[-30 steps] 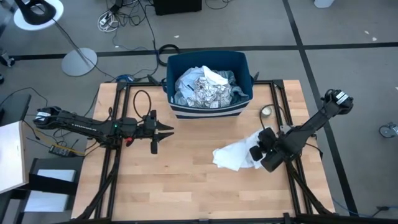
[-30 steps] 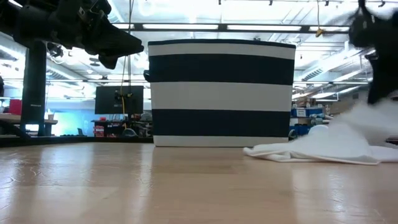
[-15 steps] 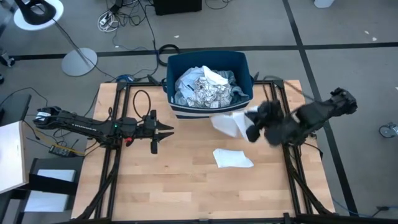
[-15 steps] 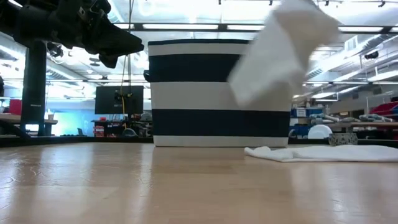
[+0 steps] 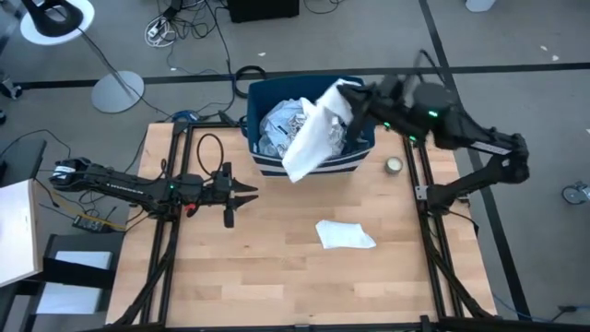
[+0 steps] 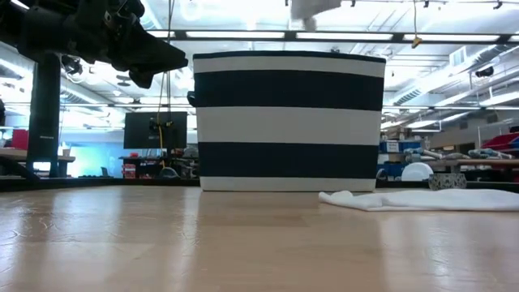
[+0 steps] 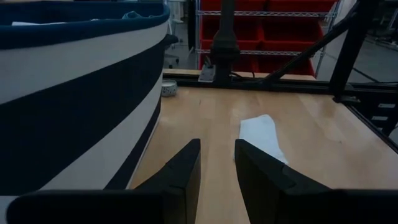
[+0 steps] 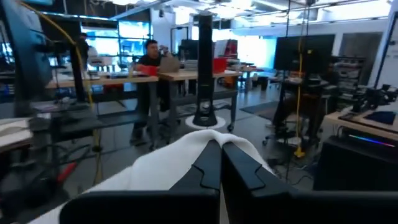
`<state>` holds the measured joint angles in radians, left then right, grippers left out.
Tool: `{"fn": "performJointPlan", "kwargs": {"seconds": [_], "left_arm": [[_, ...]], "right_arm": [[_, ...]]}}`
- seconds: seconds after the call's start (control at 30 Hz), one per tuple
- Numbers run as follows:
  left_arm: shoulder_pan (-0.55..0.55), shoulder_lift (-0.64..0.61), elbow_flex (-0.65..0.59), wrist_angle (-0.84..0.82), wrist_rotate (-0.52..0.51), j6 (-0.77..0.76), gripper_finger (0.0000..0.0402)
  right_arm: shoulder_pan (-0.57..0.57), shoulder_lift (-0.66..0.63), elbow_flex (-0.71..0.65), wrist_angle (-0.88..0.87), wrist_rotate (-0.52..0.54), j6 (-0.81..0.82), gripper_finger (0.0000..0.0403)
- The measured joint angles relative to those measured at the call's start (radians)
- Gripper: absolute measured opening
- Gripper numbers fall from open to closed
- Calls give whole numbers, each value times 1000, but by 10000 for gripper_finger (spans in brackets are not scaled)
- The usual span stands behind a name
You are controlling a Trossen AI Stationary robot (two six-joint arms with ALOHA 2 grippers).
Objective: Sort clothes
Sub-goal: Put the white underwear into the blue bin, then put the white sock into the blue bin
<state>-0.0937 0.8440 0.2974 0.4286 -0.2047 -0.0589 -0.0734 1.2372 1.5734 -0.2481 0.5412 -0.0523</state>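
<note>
My right gripper (image 5: 355, 95) is high above the dark blue and white striped bin (image 5: 361, 157), shut on a white garment (image 5: 312, 138). The garment trails from it over the bin's clothes (image 5: 300, 124) and near wall. Its lower tip shows at the top of the low view (image 6: 312, 6). A second white cloth (image 5: 344, 234) lies flat on the table, right of centre; it also shows in the low view (image 6: 422, 199). My left gripper (image 5: 247, 191) hovers open and empty over the table's left half, fingers pointing right, near the bin's left near corner (image 7: 74, 106). My right gripper pinches one end of the white garment (image 8: 205, 142) between its two shut fingers. The fingers lie about level and come from the table's right. The garment is lifted clear and trails slack from the fingers toward the table's left and near side, above the bin.
A small round roll (image 5: 395, 165) lies on the table right of the bin. The bin stands at the table's far edge, filled with crumpled clothes. Black frame rails (image 5: 426, 221) run along the table's left and right sides. People sit at desks in the room beyond (image 8: 152, 59).
My right gripper has risen from the white heap at the table's right and swung toward the far edge, over the bin, carrying one white garment lifted clear. The second white cloth has stayed flat on the table.
</note>
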Motion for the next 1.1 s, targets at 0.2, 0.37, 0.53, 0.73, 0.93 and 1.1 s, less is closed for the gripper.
{"fn": "performJointPlan", "kwargs": {"seconds": [0.2, 0.37, 0.53, 0.73, 0.93, 1.1], "left_arm": [[2, 0, 0, -2, -8, 3, 104], [2, 0, 0, -5, -8, 3, 104], [2, 0, 0, -20, -8, 3, 104], [2, 0, 0, -43, -8, 2, 104], [2, 0, 0, -40, -10, 3, 104], [2, 0, 0, -39, -11, 2, 104]], "right_arm": [[-165, 150, -1, 17, -215, 57, 4], [-229, 299, -1, 15, -228, 69, 17], [-250, 388, -3, -53, -232, 77, 53], [-252, 352, -3, -80, -225, 60, 121], [-214, 182, -2, -257, -228, 121, 161], [-102, 37, -11, -560, -241, 276, 162]]}}
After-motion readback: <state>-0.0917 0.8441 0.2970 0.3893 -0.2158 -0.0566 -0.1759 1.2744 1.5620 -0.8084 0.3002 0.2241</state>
